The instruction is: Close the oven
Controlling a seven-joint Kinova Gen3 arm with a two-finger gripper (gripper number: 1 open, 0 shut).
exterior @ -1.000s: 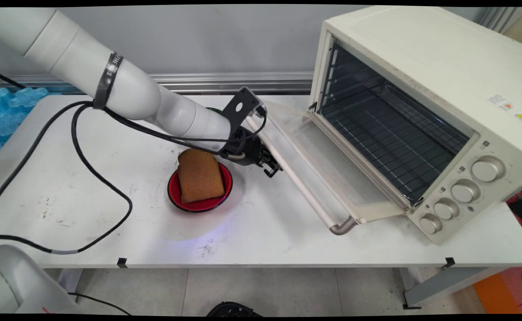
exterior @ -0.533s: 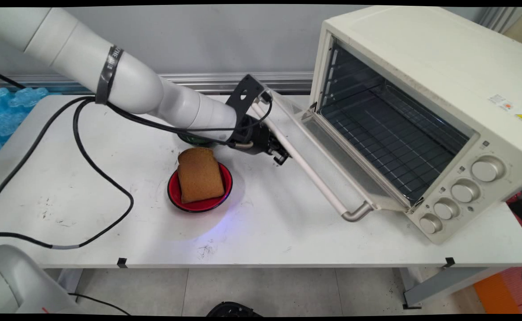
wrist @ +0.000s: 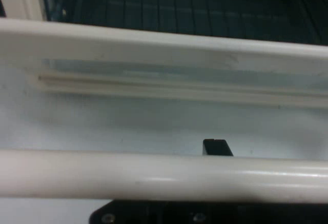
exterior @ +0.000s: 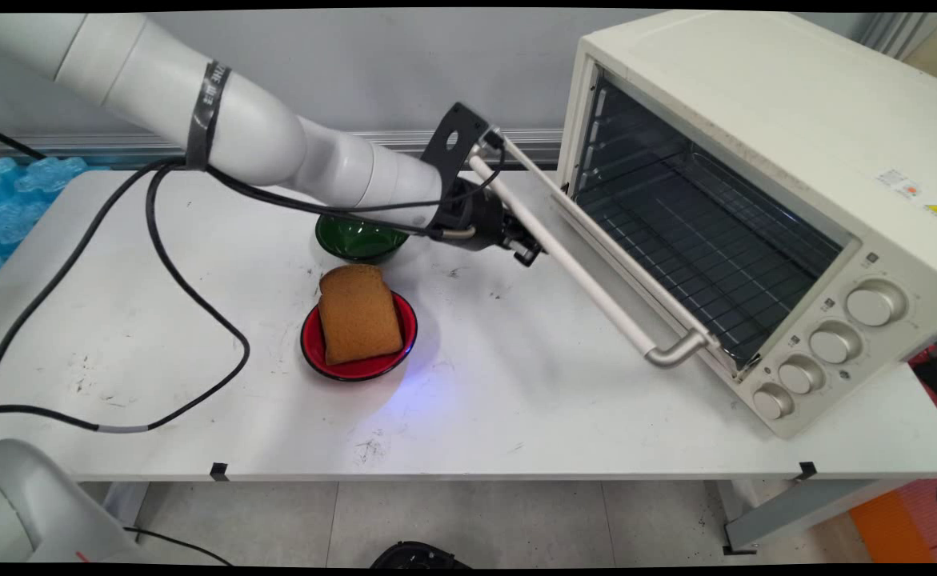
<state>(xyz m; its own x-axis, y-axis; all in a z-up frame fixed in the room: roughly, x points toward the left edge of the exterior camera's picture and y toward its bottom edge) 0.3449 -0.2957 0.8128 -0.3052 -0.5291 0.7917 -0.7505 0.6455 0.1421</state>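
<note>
Leftmost, at the table's 9 o'clock edge, blue moulded material (exterior: 12,200) shows beyond the white table (exterior: 516,400), and black cables (exterior: 156,264) hang from the white arm (exterior: 260,148) and loop over the tabletop. Near the middle, a green bowl (exterior: 356,238) sits partly under the arm's wrist. Just at its 6 o'clock stands a red bowl (exterior: 392,364) with a thick brown slice of bread (exterior: 358,314) lying in it, the slice's top overhanging the rim towards the green bowl. The gripper (exterior: 526,254) is at 3 o'clock of the green bowl and about 2 o'clock of the bread, held off the table and pressed against the underside of the oven door's long pale handle (exterior: 588,280). In the hand view that handle (wrist: 164,175) runs straight across the gripper and hides most of it, so I cannot tell whether the gripper is open or closed, nor whether it grips the bar or only bears against it. Beyond the bar lies the door (wrist: 154,116), partly raised, slanting from about 10 o'clock down to 4 o'clock in the main view. At 3 o'clock of the gripper stands the cream toaster oven (exterior: 756,104), its wire rack (exterior: 700,240) visible inside, with a row of round knobs (exterior: 874,304) down its right front.
</note>
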